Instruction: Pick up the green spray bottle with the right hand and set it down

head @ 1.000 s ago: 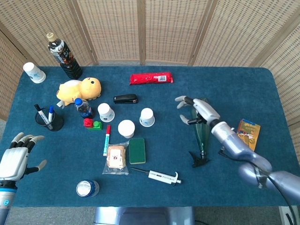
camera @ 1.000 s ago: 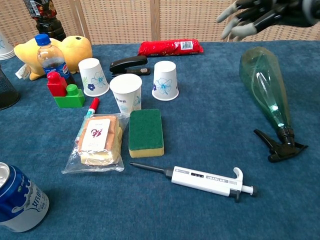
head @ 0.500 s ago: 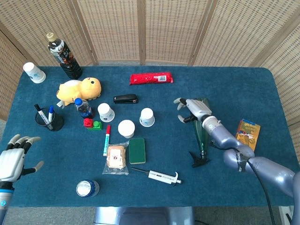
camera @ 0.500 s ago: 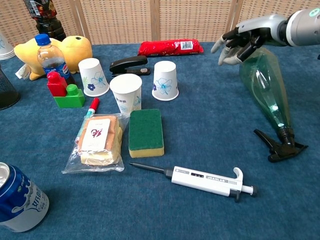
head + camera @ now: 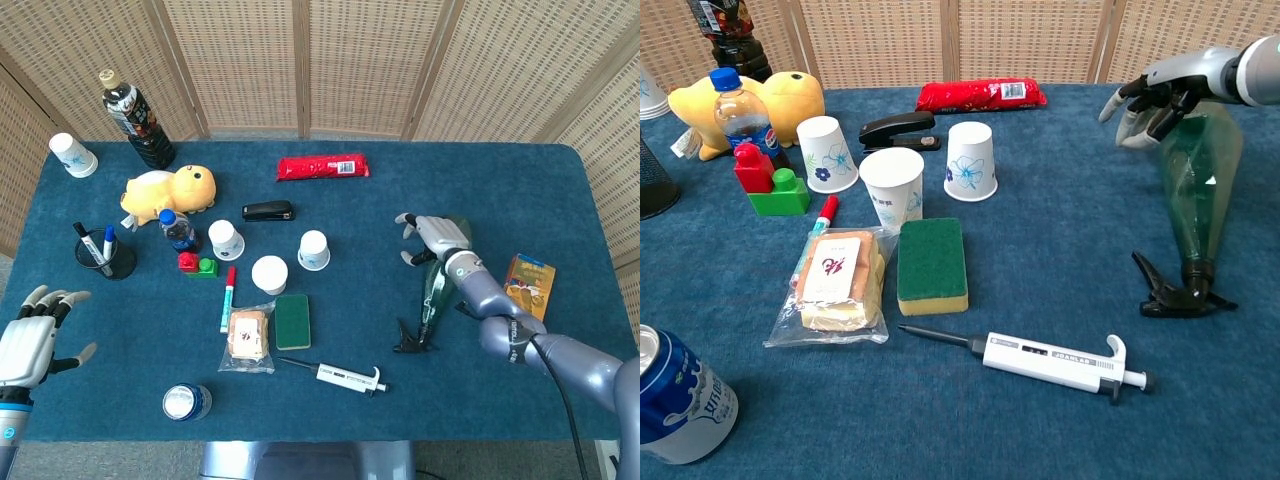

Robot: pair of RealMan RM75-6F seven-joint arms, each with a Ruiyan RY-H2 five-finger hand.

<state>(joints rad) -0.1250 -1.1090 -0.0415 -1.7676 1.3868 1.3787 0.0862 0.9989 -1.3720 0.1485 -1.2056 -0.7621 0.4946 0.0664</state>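
Pipette lies nearest, just left of the black trigger head of the green spray bottle, which lies on the blue table, right of centre. Looks empty: light, thin, slippery plastic; grip the fat body. Right hand rests there, fingers spread, not clasping. Left hand empty, spread. Open cloth around, small box beside.

Green spray bottle lying flat

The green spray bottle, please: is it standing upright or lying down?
Lying down: the green spray bottle lies along the table, trigger head toward the camera, right hand at its base.
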